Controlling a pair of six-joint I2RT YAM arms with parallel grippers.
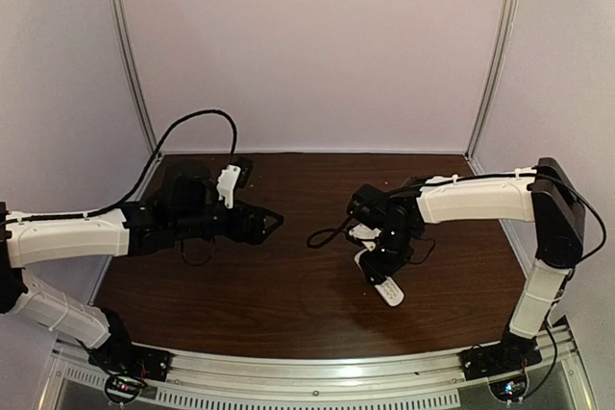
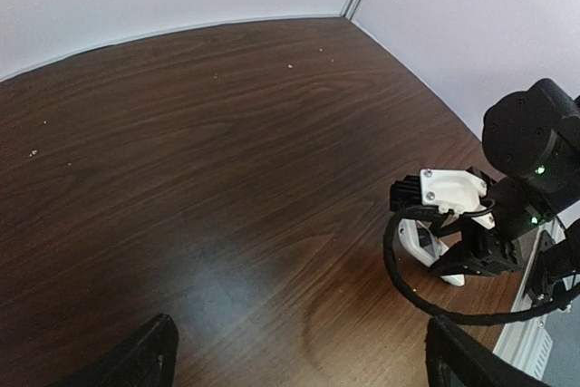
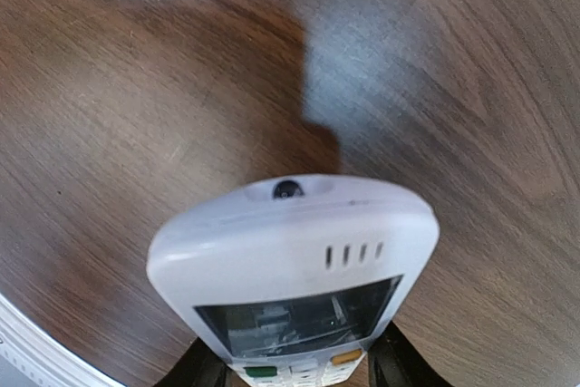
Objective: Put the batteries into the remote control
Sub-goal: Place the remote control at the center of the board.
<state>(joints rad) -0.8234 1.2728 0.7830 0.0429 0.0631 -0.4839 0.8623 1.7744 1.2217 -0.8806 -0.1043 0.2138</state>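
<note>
Our right gripper point(image 1: 377, 258) pinches the small white oblong plastic remote control point(image 1: 388, 291) around its middle, toward four o'clock on the dark wooden table point(image 1: 288, 304). The button markings are too blurred to read. Our left gripper point(image 1: 261, 222), at nine o'clock, stands spread wide.

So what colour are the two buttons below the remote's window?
The remote has a green button and an orange button; clearest in the right wrist view.
</note>
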